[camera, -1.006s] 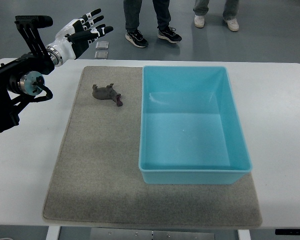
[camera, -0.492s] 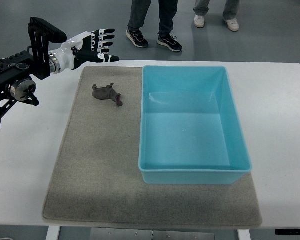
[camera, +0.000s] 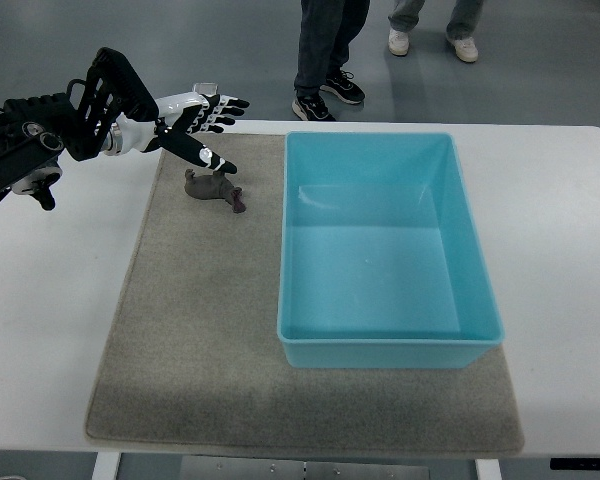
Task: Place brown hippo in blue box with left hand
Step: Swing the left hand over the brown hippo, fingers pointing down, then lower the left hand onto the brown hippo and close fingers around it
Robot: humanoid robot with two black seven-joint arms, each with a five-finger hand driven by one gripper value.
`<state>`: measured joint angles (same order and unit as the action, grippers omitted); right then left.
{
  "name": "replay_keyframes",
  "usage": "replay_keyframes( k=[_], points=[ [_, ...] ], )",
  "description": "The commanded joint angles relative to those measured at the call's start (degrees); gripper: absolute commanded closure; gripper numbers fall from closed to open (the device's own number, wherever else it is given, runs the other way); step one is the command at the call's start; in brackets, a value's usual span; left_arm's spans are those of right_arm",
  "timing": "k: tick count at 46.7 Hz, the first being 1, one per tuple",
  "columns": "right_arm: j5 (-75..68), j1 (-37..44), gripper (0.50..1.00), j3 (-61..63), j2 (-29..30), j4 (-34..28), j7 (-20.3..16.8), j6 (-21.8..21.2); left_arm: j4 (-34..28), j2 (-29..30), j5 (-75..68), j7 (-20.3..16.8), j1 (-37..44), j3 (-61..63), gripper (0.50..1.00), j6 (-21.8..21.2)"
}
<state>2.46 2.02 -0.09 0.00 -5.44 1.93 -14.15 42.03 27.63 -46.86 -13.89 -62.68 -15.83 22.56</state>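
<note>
— Top view first: where is the brown hippo (camera: 216, 188)?

— On the grey mat (camera: 190, 330), toward the mat's eleven o'clock corner, lying apart from the blue box (camera: 385, 345). The box sits at the hippo's three to four o'clock, also on the mat, and nothing shows inside it.

— And the left hand (camera: 197, 122)?

— Its arm comes in from the picture's left edge. The hand is at about eleven o'clock from the hippo, fingers spread wide and holding nothing. The thumb (camera: 202, 155) points down toward the toy, its tip just above the hippo's back; I cannot tell whether it touches.

— What carries all this?

— A white table (camera: 560, 230), with the mat laid across its middle.

— Anyone about?

— Beyond the table's far edge, at twelve o'clock, a person's legs (camera: 325, 55) in dark trousers and dark shoes stand on the grey floor. Further toward one o'clock, a second pair of feet (camera: 432, 42) in light shoes.
</note>
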Motion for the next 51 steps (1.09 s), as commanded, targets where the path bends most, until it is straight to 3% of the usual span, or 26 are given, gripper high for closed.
replay_keyframes(
  k=[1,22,51],
  points=[
    [0.0,0.0,0.564,0.0,0.0,0.0,0.0,0.0,0.1,0.3,-5.3,-0.1,-0.7,0.0,0.500,0.6],
    [0.0,0.0,0.564,0.0,0.0,0.0,0.0,0.0,2.4,0.2,-27.2,-0.3,-0.9,-0.1,0.501,-1.4],
    [0.0,0.0,0.564,0.0,0.0,0.0,0.0,0.0,2.4,-0.1,-36.5,-4.0,0.0,0.0,0.504,-3.9]
  ],
)
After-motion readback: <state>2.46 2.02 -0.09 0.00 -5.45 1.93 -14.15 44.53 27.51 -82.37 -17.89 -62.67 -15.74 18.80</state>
